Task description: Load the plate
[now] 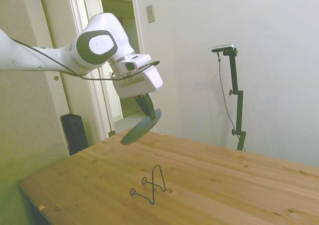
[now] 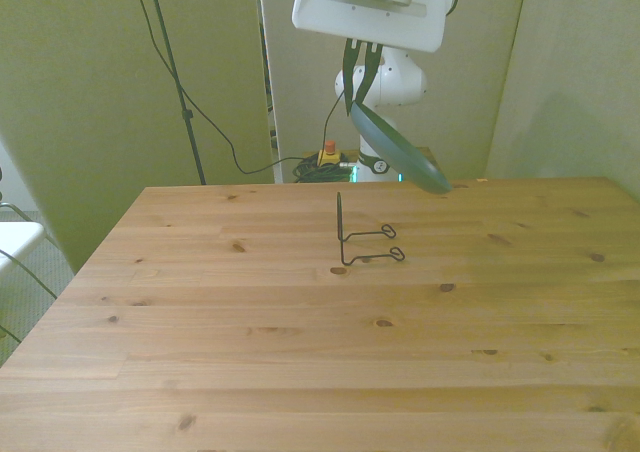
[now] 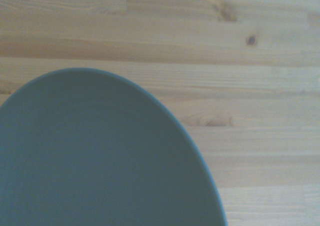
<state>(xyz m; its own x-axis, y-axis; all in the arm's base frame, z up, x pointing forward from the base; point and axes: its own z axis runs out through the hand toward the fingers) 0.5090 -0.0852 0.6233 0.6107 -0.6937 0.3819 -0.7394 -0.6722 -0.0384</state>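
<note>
The dark teal-grey plate (image 1: 140, 128) (image 2: 398, 149) hangs tilted in the air, well above the wooden table, held by its upper rim. My gripper (image 1: 147, 107) (image 2: 358, 90) is shut on that rim, its dark fingers pinching the edge. In the wrist view the plate (image 3: 95, 156) fills the lower left of the picture with table planks behind it. A thin black wire stand (image 1: 151, 184) (image 2: 362, 235) sits on the table below the plate and nearer to the table's middle, with nothing in it.
The wooden table (image 1: 224, 185) (image 2: 300, 352) carries only the wire stand. A doorway and wall lie behind the arm in the side view. Cables and a small red and yellow button box (image 2: 327, 155) lie beyond the table's far edge.
</note>
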